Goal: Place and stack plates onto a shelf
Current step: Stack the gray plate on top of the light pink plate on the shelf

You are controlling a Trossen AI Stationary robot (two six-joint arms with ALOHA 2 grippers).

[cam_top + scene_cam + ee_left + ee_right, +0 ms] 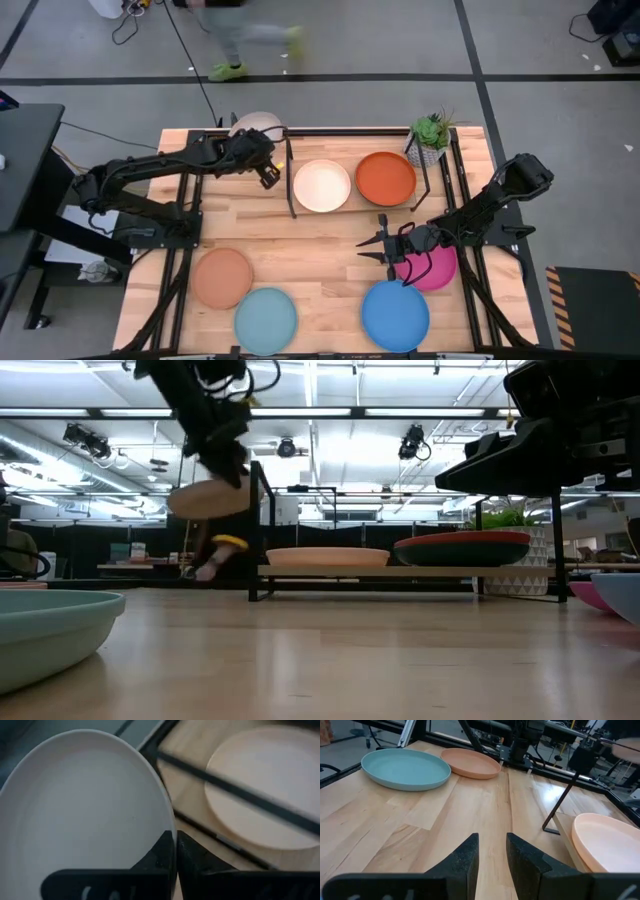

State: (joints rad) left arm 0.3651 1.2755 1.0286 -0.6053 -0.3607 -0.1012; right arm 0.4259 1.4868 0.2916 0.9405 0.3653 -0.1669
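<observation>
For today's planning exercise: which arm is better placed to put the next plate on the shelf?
Left. Its hand already grips the grey-white plate beside the shelf; the right hand holds nothing, over bare table near the magenta plate.

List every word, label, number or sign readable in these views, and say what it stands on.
None can be read.
The plates, such as the grey-white plate held by the left gripper, are blank.
The shelf and table carry no writing.
The plant pot shows only a triangle pattern.
The right gripper bears no label.
</observation>
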